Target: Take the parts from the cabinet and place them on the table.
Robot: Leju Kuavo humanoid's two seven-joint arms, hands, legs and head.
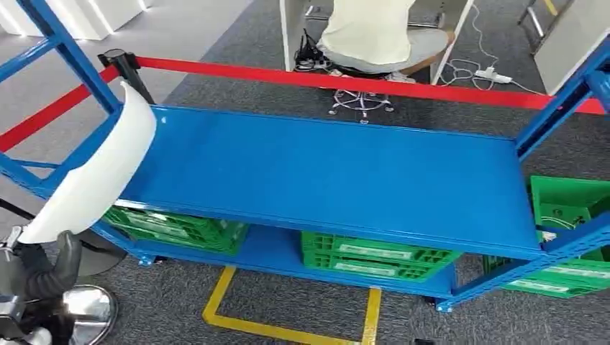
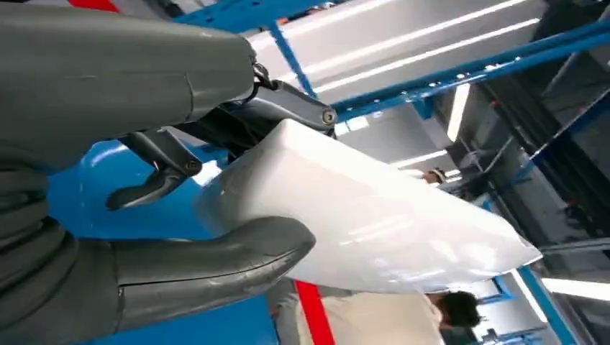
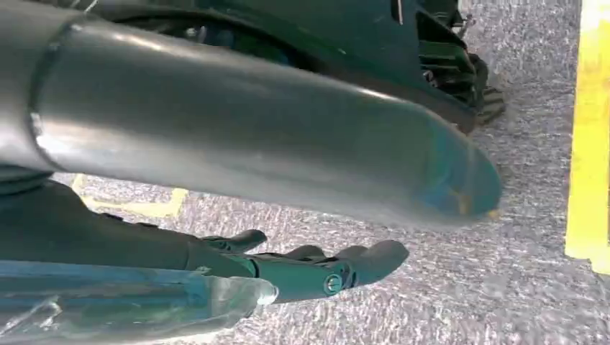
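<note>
Gripping white part, left hand (fingers wrapped).

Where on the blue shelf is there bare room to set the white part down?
The blue shelf's top deck is bare from the white part in the left hand to the right upright. Below is partly taken: green crates stand on the lower level with bare deck between them.

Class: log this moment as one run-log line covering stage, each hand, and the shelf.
stage: carrying | left hand: holds white part | right hand: holds nothing, over floor | blue shelf: bare, ahead
</note>
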